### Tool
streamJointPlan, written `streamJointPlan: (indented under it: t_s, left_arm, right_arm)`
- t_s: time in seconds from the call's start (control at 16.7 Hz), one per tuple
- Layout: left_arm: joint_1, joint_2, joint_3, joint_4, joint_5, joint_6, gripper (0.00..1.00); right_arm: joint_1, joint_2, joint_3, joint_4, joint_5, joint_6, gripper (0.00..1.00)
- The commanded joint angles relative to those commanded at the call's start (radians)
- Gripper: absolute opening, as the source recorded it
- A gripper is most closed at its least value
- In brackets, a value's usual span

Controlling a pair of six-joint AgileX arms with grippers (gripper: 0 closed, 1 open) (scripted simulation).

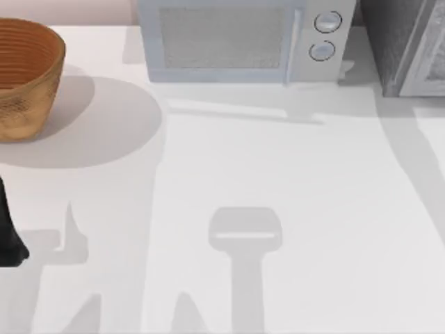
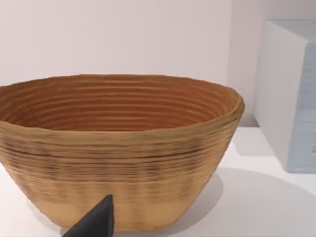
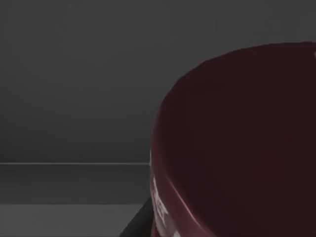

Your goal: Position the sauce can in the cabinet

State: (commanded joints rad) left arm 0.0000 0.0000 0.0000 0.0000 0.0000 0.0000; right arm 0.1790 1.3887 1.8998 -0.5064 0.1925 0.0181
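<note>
Sauce can (image 3: 237, 143) seen very close from right wrist cam: dark maroon lid, bit of label w/ pale print low on its side. Plain dark grey walls + a flat ledge behind it. Right gripper's fingers: can't tell if apart or together, can't tell if holding can.

Landmark = white microwave (image 1: 229, 42) at back of table (image 1: 292, 209), two round knobs on its front. Cabinet (image 1: 407, 45) just right of microwave, dark speckled grey w/ pale door panel, at top view's back right corner. Woven basket (image 1: 24, 76) left of microwave, well apart from it.

Left gripper (image 2: 96, 222) parked near basket, far left of microwave, low by table; one dark finger tip seen in front of basket wall, can't tell open or closed
</note>
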Motion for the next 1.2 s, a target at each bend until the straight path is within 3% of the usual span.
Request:
streamJointPlan:
  t_s: [0.54, 0.9, 1.2]
  left_arm:
    - [0.0, 0.0, 0.0, 0.0, 0.0, 0.0, 1.0]
    - [0.0, 0.0, 0.0, 0.0, 0.0, 0.0, 1.0]
    - [0.0, 0.0, 0.0, 0.0, 0.0, 0.0, 1.0]
  right_arm:
    - [-0.067, 0.443, 0.365, 0.063, -0.066, 0.001, 0.0]
    - [-0.076, 0.478, 0.399, 0.069, -0.072, 0.0, 0.0]
    - [-0.076, 0.478, 0.399, 0.069, -0.072, 0.0, 0.38]
